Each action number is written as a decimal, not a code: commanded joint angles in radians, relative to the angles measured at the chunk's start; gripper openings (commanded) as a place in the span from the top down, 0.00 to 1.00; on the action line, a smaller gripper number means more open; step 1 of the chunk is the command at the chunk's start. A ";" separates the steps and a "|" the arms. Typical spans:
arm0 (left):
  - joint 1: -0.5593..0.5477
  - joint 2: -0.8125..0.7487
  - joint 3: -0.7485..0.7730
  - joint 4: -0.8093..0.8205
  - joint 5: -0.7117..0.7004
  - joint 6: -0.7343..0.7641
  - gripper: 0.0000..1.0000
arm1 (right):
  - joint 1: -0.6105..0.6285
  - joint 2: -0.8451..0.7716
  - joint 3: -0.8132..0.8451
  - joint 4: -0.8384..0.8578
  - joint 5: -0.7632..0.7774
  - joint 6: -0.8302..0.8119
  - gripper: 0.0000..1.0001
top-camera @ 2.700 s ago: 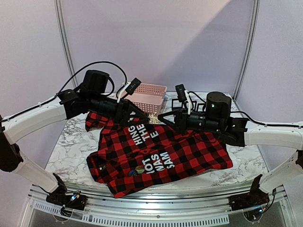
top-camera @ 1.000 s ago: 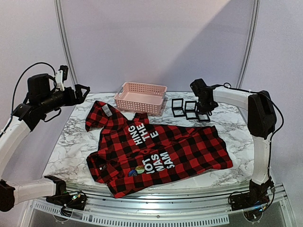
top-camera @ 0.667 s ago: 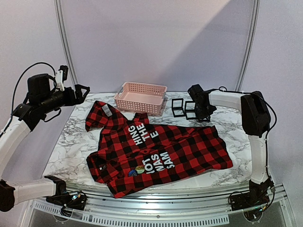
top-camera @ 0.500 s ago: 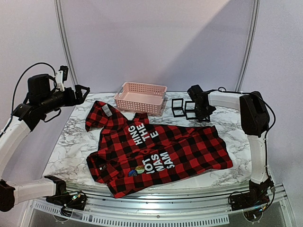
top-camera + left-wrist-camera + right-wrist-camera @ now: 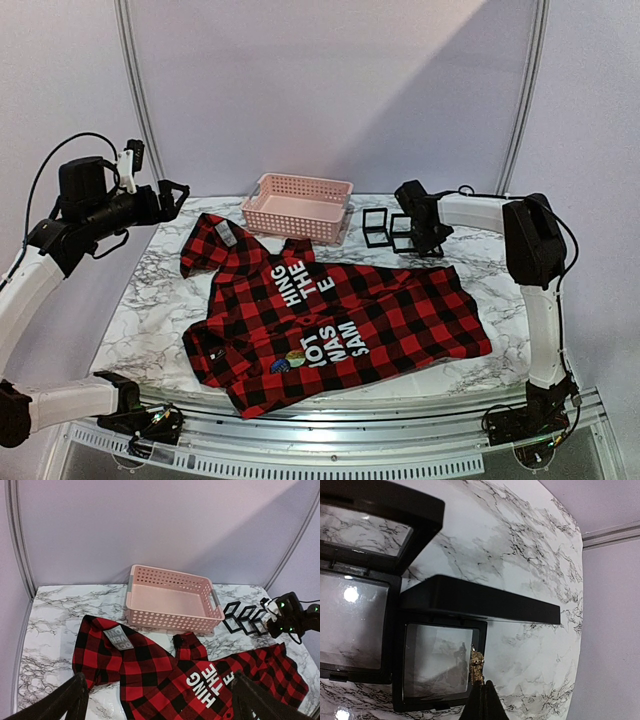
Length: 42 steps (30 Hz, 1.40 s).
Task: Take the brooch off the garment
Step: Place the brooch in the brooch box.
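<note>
Since a second ago: my right arm has folded slightly further in, carrying its end effector a touch closer to the pink basket (image 5: 296, 226). My left arm has not shifted.

1. Right end effector (image 5: 481, 689). Just right of the basket, low over the black display frames (image 5: 376, 229). Fingers are pressed together. A small gold brooch (image 5: 476, 666) stands at their tips, seemingly pinched there, over the clear pane of one frame and near that pane's right rim.

2. Left end effector (image 5: 174, 197). Well to the left of the basket, raised above the bench (image 5: 150, 300). Jaws are spread wide, with nothing between them.

3. Garment (image 5: 400, 315). Red-and-black plaid shirt, spread flat on the bench in front of the basket. Its collar end lies just short of the basket's front wall, not touching it. White block lettering (image 5: 295, 282) runs down the middle. A pale label (image 5: 227, 234) sits on the part lying front-left of the basket.

4. Round badge (image 5: 292, 361). Multi-coloured, lying on the garment beside the lettering, on the part farthest from the basket. I cannot tell how it is fixed.

5. Black display frames. A short row of open cases standing just right of the basket, lids raised.

6. Pink basket. Perforated walls, standing behind the garment.
</note>
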 commanded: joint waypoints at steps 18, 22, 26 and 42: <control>0.004 0.008 -0.009 -0.014 -0.006 0.008 0.00 | 0.001 0.042 0.038 0.015 -0.031 0.012 0.79; 0.005 0.009 -0.010 -0.014 -0.003 0.008 0.00 | 0.008 0.029 0.048 0.017 -0.066 0.012 0.73; 0.004 0.010 -0.010 -0.013 -0.005 0.010 0.00 | 0.014 0.006 0.055 0.012 -0.127 0.044 0.65; 0.004 0.020 -0.022 0.004 0.017 0.006 0.00 | 0.028 -0.259 -0.112 0.072 -0.431 0.149 0.53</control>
